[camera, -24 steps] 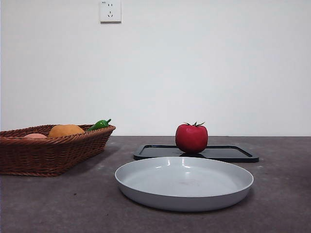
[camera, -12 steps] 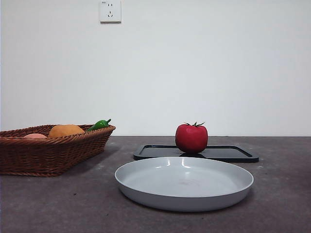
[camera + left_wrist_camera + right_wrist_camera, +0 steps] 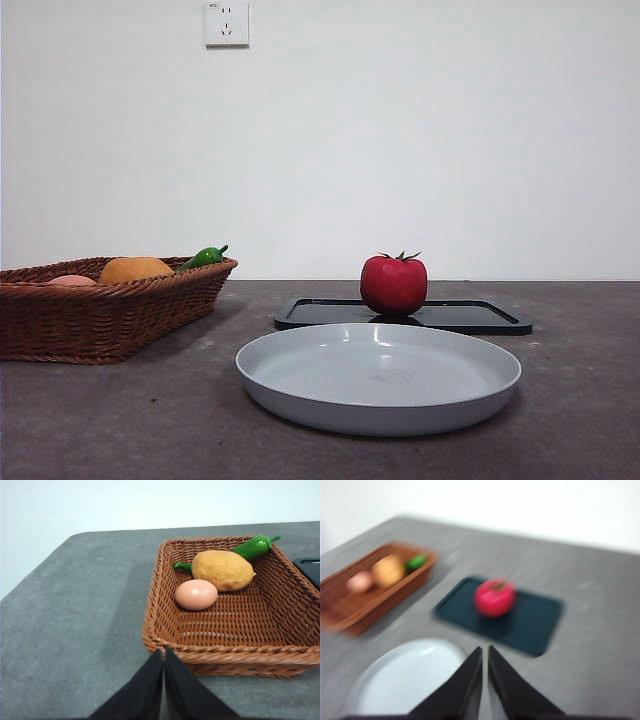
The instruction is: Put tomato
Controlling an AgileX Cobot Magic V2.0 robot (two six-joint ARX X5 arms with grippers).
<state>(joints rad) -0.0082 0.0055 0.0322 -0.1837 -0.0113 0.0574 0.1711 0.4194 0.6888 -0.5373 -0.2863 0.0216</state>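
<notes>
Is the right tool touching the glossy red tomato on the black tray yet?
Apart. The right wrist view, though blurred, shows grey table between the right tool and the glossy red tomato sitting on the flat black tray; no arm appears in the front view.

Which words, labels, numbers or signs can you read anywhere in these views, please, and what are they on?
None can be read.
Wall socket: a tiny dark mark at its top corner, too small to read.
Tomato, black tray, grey plate, wicker basket: no lettering visible.
</notes>
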